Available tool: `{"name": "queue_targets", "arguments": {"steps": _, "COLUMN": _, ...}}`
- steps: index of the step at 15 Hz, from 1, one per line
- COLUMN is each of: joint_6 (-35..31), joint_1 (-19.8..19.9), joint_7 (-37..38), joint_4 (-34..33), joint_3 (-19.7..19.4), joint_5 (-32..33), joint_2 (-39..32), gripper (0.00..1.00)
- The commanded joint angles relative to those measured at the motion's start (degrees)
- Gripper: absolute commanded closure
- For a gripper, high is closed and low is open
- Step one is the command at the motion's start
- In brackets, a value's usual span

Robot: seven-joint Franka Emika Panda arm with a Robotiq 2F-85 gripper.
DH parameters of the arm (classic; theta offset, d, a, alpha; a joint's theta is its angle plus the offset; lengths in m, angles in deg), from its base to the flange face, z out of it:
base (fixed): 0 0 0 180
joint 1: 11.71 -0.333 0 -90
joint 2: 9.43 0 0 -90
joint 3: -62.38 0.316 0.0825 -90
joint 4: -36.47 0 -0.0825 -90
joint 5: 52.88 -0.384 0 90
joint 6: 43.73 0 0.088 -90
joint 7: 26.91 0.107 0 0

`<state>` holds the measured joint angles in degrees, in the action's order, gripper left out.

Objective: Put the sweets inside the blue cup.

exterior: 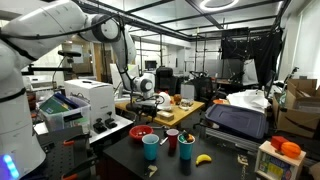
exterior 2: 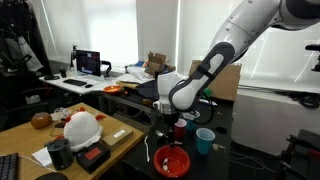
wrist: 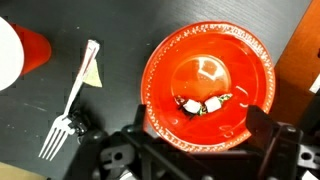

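Two wrapped sweets (wrist: 203, 103) lie in a red plate (wrist: 165, 60) on the black table. My gripper (wrist: 200, 128) is open and empty, hovering above the plate with a finger on each side of the sweets. In both exterior views the gripper (exterior: 149, 98) (exterior 2: 165, 122) hangs well above the red plate (exterior: 142, 132) (exterior 2: 172, 160). The blue cup (exterior: 151, 147) (exterior 2: 205, 140) stands upright beside the plate. I cannot make it out in the wrist view.
A red cup (exterior: 172, 140) (exterior 2: 180, 128) (wrist: 32, 50) and a second blue cup (exterior: 186, 150) stand near the blue cup. A white plastic fork (wrist: 70, 105) lies beside the plate. A banana (exterior: 204, 158) lies on the table. A printer (exterior: 82, 100) stands behind.
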<state>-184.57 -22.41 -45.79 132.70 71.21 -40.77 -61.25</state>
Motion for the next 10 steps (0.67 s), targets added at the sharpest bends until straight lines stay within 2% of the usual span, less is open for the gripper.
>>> {"name": "queue_targets", "arguments": {"steps": 1, "joint_6": 3.9, "joint_1": 0.2, "joint_7": -3.0, "joint_4": -6.6, "joint_3": 1.2, "joint_5": 0.1, "joint_2": -4.5, "gripper": 0.0}}
{"name": "queue_targets", "arguments": {"steps": 10, "joint_6": 8.2, "joint_1": -0.3, "joint_7": -6.2, "joint_4": -15.9, "joint_3": 1.8, "joint_5": 0.1, "joint_2": -12.2, "gripper": 0.0}}
